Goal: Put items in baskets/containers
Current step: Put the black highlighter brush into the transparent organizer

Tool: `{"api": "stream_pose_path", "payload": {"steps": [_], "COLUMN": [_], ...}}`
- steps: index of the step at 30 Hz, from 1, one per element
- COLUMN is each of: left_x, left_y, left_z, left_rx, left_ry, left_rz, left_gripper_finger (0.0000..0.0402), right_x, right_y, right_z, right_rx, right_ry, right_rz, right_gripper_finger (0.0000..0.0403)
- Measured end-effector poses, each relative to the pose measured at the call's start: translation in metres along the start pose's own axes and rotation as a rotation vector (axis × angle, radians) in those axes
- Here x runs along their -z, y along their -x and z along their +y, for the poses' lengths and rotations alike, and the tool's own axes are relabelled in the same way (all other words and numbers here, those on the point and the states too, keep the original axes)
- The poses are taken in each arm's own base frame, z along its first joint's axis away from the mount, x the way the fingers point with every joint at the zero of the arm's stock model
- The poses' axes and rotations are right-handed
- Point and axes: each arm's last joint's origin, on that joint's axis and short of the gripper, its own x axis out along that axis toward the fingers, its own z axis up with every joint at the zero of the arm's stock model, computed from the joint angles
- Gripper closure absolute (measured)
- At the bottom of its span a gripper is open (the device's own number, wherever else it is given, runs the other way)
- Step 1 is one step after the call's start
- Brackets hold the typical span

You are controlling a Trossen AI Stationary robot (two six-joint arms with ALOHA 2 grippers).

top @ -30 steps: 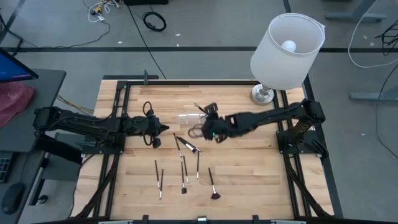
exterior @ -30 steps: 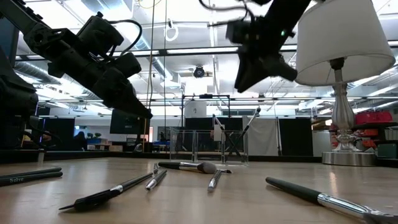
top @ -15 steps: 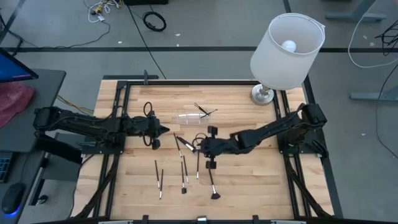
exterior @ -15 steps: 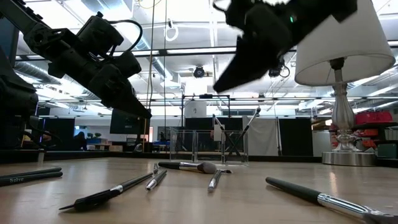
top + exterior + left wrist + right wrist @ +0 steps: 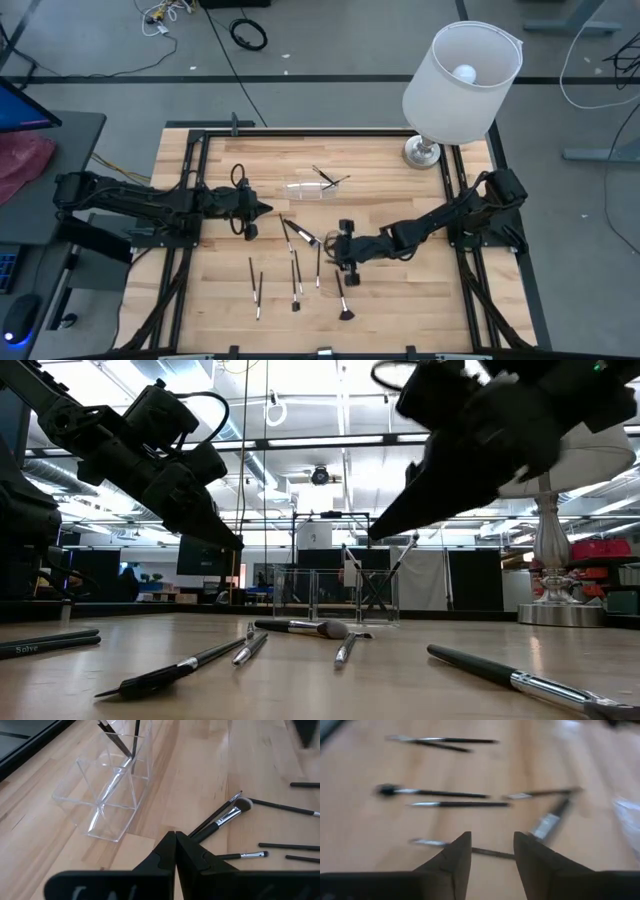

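Several dark-handled makeup brushes (image 5: 296, 268) lie flat and loose on the wooden table, near its middle. A few more stand in the clear container (image 5: 305, 188), which stands upright farther back. My right gripper (image 5: 338, 252) hovers open above the loose brushes; in its wrist view (image 5: 492, 851) one thin brush (image 5: 427, 842) lies crosswise just beyond the fingertips. My left gripper (image 5: 262, 208) is shut (image 5: 175, 839) and held above the table to the left of the container, touching nothing.
A white-shaded lamp (image 5: 462, 85) stands with its metal base (image 5: 422, 152) on the far right corner of the table. A thick-tipped brush (image 5: 310, 627) lies before the container (image 5: 335, 595) in the low view. Black frame rails (image 5: 190, 180) run along the table's sides.
My right gripper has swung from beside the clear container toward the table's near edge and down, and now hangs over the loose brushes. The left arm has kept still, and no brush has visibly moved.
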Motion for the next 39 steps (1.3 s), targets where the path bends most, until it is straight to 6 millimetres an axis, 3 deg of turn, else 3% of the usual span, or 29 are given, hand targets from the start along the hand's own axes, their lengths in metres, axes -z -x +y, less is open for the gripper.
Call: {"api": "stream_pose_path", "payload": {"steps": [2,9,16,23,28,39], "left_x": [0.0,0.0,0.001,0.003,0.003,0.003], "left_y": [0.0,0.0,0.0,0.0,0.0,0.0], "left_z": [0.0,0.0,0.0,0.0,0.0,0.0], "left_rx": [0.0,0.0,0.0,0.005,0.004,0.003], "left_ry": [0.001,0.002,0.025,0.023,0.022,0.021], "left_rz": [0.0,0.0,0.008,0.027,0.031,0.03], "left_gripper_finger": [0.0389,0.0389,0.0389,0.0389,0.0389,0.039], "right_x": [0.0,0.011,0.022,0.038,0.05,0.066], "right_y": [0.0,0.002,0.003,-0.004,-0.015,-0.029], "right_z": [0.003,0.005,0.021,0.051,0.069,0.072], "right_rx": [-0.078,-0.076,0.022,0.12,0.141,0.222], "right_ry": [0.028,-0.179,-0.493,-0.541,-0.484,-0.469], "right_rz": [0.0,0.119,0.192,0.162,0.12,0.116], "right_gripper_finger": [0.025,0.025,0.025,0.025,0.025,0.025]}}
